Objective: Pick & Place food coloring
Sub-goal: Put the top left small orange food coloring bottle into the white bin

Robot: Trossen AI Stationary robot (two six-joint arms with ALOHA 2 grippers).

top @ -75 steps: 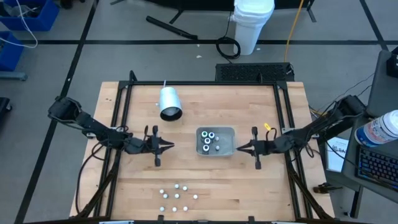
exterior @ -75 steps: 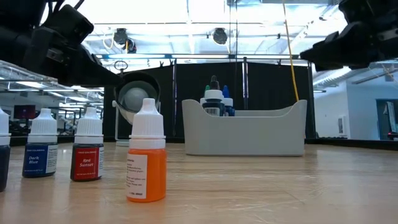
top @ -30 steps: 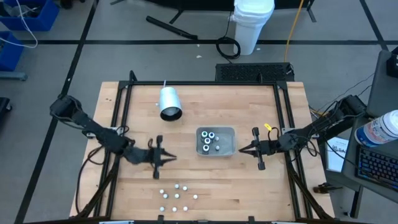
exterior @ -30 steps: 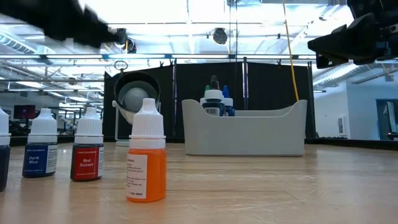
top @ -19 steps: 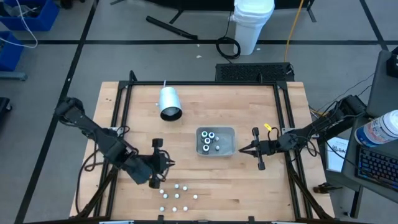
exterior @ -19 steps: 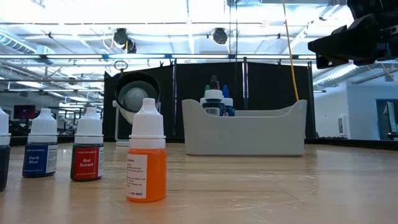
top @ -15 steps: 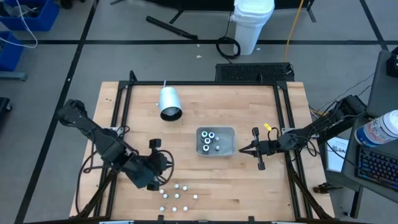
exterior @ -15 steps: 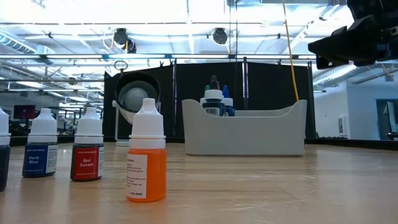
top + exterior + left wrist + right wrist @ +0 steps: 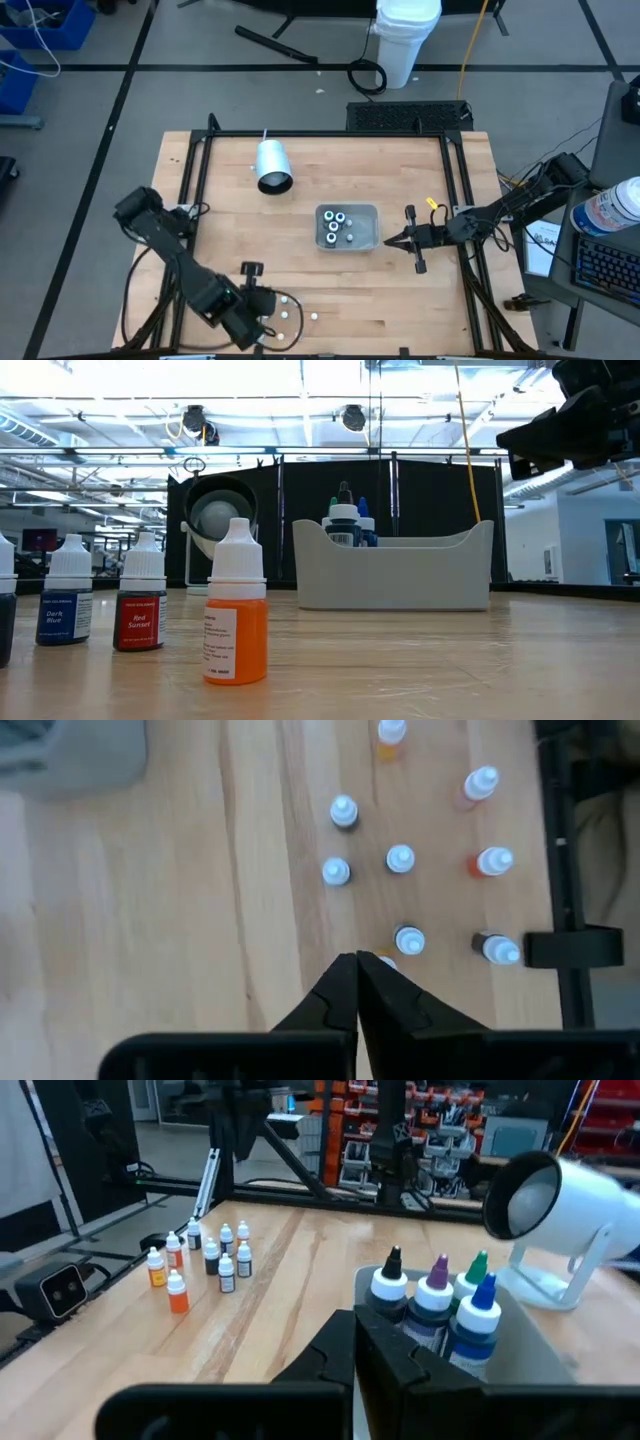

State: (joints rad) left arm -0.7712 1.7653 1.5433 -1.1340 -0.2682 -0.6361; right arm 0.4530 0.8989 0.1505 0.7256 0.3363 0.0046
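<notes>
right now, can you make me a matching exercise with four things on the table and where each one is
Things:
1. left hand
2. right hand
3. big white lamp standing on its base
4. grey rectangular plastic tray

Places:
A. far part of the table, left of the middle
B. shut, above the loose bottles with white caps at the near edge
C. middle of the table, holding a few bottles
D. shut, just right of the tray

Pairs: 1-B, 2-D, 3-A, 4-C
</notes>
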